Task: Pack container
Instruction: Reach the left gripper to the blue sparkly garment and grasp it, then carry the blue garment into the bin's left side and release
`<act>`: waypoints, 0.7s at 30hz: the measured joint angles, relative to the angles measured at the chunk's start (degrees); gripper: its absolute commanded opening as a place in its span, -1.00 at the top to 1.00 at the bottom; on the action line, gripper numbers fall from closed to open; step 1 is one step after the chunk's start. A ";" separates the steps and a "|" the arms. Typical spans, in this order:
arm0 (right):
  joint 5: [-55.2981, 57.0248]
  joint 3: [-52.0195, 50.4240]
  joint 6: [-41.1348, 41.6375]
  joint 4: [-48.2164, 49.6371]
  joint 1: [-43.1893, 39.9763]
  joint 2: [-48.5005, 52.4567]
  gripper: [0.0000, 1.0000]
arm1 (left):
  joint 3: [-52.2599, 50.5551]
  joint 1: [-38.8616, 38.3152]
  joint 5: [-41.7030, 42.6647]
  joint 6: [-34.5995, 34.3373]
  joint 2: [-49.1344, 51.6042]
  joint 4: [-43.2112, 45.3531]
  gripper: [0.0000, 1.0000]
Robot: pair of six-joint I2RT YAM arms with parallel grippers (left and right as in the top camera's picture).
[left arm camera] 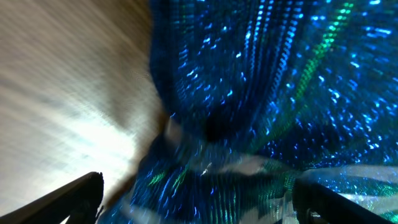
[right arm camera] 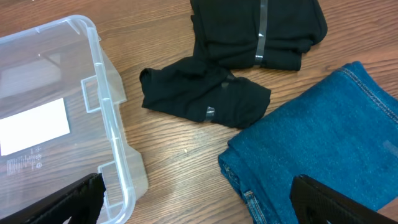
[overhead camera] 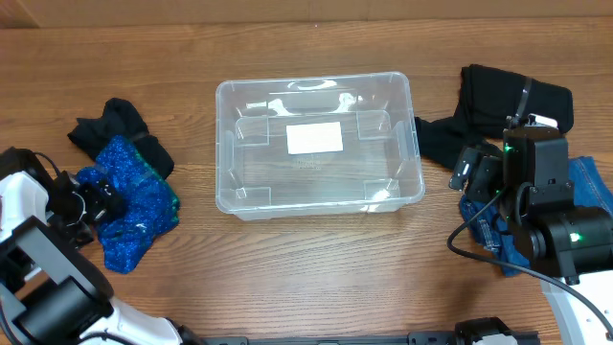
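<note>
Jaws spread over the blue sequined cloth point(overhead camera: 134, 206) at lower left, the left gripper point(left arm camera: 199, 194) should sink, pinch 1 thick fold, then lift to the container point(overhead camera: 416, 144). The right gripper point(right arm camera: 199, 199) gapes above denim point(right arm camera: 323, 143).

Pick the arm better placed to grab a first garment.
Left, probably: left gripper is open, low over the shimmering blue fabric, fingers either side. Right gripper, also open, hangs higher above the folded blue denim.
</note>
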 measured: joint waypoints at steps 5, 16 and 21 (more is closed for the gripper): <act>0.00 0.00 0.04 0.09 -0.02 0.00 -1.00 | 0.02 0.00 7.21 2.73 4.76 0.57 0.88; 0.00 0.02 0.02 0.11 -0.02 0.00 -1.00 | 2.71 -2.03 20.00 6.40 -4.98 -9.86 0.93; 0.00 0.02 0.04 0.24 -0.02 0.00 -1.00 | 14.45 -13.25 25.35 5.18 -20.04 -12.07 0.92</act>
